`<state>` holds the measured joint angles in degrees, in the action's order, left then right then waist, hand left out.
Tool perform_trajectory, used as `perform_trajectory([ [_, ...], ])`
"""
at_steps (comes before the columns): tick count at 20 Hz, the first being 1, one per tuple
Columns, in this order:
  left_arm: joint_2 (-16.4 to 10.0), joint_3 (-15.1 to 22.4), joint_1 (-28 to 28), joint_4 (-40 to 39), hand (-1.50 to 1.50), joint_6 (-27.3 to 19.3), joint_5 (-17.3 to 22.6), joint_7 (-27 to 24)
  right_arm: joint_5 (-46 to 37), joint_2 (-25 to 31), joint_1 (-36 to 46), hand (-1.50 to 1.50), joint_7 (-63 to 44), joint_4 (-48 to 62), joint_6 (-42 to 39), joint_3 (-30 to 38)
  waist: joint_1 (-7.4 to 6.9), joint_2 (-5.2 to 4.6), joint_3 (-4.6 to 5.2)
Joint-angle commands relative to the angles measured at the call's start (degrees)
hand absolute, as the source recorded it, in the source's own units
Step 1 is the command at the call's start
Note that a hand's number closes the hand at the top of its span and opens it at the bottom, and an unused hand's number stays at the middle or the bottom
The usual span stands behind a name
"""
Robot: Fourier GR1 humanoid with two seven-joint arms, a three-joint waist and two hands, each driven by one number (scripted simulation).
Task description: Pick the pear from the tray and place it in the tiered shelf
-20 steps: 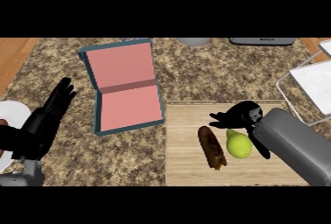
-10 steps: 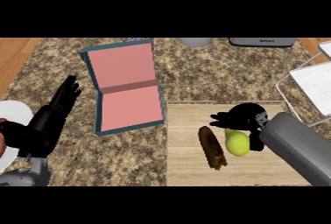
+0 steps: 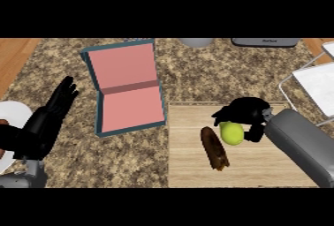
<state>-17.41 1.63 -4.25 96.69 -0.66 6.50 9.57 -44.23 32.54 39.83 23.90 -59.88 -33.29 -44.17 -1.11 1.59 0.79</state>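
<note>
Clasps the pear (image 3: 231, 133) in the curled right hand (image 3: 245, 114) at the tray's (image 3: 261, 170) far edge, ready to lift. Parks the left hand (image 3: 46, 124) open, idle, at the counter's (image 3: 195, 75) left edge.

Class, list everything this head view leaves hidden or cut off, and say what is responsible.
All in the head view:
- pear: upper part covered by the right hand.
- white plate: cut by the left edge, partly behind the left hand.
- grey object and dark object: cropped by the top edge, unidentifiable.
</note>
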Motion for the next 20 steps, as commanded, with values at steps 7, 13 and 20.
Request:
perform_trajectory([
  [7, -0.7, -3.3, 3.1, -1.8, 0.0, -1.3, -0.4, -0.3, 11.3, -2.0, -5.1, 1.5, -11.5, -1.6, 8.7, 21.9, 6.51, 0.39, -0.81],
  [13, -1.2, -6.1, 7.0, -1.5, 0.0, -3.0, -0.2, -0.5, 18.1, 2.2, -13.7, 1.5, -13.1, -8.9, 24.6, 37.2, 13.11, 2.42, -0.88],
  [20, -1.1, -5.5, 8.7, 1.8, 0.0, -2.2, -0.3, -1.3, 24.5, 5.1, -25.6, 1.5, -17.7, -28.7, 30.4, 47.9, 9.81, 0.99, -0.68],
])
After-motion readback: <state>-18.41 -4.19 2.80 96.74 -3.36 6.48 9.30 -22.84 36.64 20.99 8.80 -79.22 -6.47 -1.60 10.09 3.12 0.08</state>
